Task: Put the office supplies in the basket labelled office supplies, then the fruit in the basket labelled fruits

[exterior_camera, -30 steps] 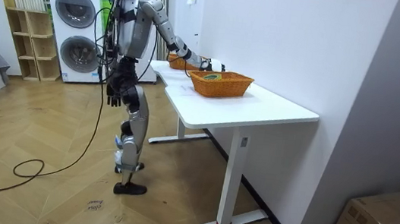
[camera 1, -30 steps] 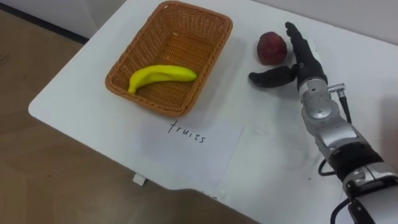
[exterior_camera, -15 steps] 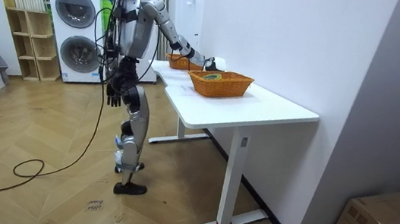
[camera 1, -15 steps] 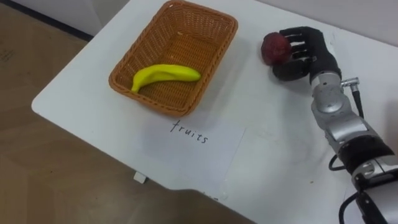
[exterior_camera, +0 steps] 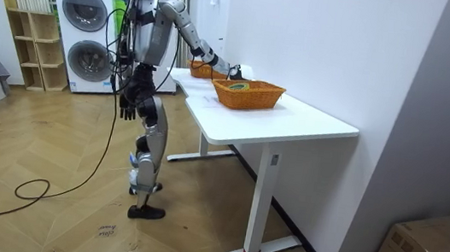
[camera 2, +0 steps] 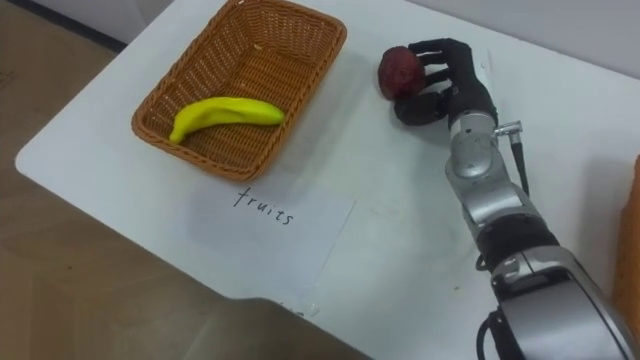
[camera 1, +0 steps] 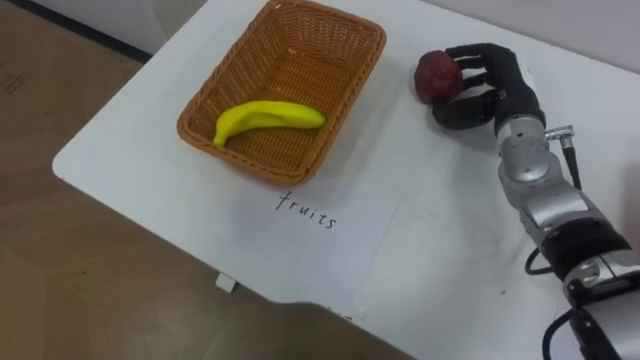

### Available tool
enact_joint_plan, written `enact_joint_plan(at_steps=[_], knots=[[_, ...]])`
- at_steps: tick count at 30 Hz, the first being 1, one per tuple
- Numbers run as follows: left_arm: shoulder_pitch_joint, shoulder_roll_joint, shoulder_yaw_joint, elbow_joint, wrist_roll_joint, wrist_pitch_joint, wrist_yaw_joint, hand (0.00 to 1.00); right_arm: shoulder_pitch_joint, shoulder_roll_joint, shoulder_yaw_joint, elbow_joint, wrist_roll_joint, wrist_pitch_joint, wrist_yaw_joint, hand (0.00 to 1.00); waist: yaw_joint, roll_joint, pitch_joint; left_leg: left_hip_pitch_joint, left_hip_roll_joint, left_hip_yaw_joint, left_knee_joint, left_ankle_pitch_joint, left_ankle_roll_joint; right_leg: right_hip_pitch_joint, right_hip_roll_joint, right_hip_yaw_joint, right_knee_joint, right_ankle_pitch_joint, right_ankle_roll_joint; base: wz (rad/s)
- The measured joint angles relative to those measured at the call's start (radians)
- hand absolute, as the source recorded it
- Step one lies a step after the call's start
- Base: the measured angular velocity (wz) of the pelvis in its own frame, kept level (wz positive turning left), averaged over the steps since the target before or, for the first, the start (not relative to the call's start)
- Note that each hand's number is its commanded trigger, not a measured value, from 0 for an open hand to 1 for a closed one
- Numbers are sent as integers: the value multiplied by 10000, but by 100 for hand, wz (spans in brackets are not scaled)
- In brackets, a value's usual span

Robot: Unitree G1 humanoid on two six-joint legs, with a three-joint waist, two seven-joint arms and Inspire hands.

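Observation:
A dark red apple (camera 1: 437, 73) sits on the white table (camera 1: 130, 150), just right of a wicker basket (camera 1: 225, 62) that holds a yellow banana (camera 1: 265, 117). My right hand (camera 1: 500, 85) reaches in from the right, its fingers curled over the apple's top and its thumb below it. The apple still looks to be resting on the table. In the room view I stand at the table's far end with my right arm stretched over it, and my left hand (exterior_camera: 129, 101) hangs by my hip.
A paper sheet (camera 1: 305, 235) marked for fruit lies in front of the basket, near the table's front edge. The rim of a second wicker basket (camera 2: 632, 230) shows at the far right. Bare tabletop lies between the sheet and my right forearm.
My right hand stood open beside the apple a second ago; its fingers have since curled round it. The whole view has shifted slightly.

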Motion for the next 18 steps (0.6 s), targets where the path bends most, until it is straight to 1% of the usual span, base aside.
enact_joint_plan(at_steps=[7,12,14,18], knots=[[-1,19,13,-99,96,-2,-25,0,-1,6,-91,126,129,-128,7,100,12,32,17,-59,0,-20,-2,0,-2,-30,12,18,-4,0,-1,0],[0,18,113,-87,108,10,-192,0,-1,-8,-273,181,895,-172,428,100,-2,36,13,-42,-2,8,6,2,-3,-32,10,11,-20,2,-4,0],[0,4,192,-93,108,12,-212,0,2,0,-450,215,1232,-185,596,100,-31,56,1,-13,-7,29,1,1,-2,-10,10,22,-26,2,-4,0],[0,7,395,-109,90,12,-208,0,2,-2,-461,204,1651,-163,752,100,-72,89,-22,20,-8,39,-13,2,-2,16,7,17,-27,2,-4,0]])
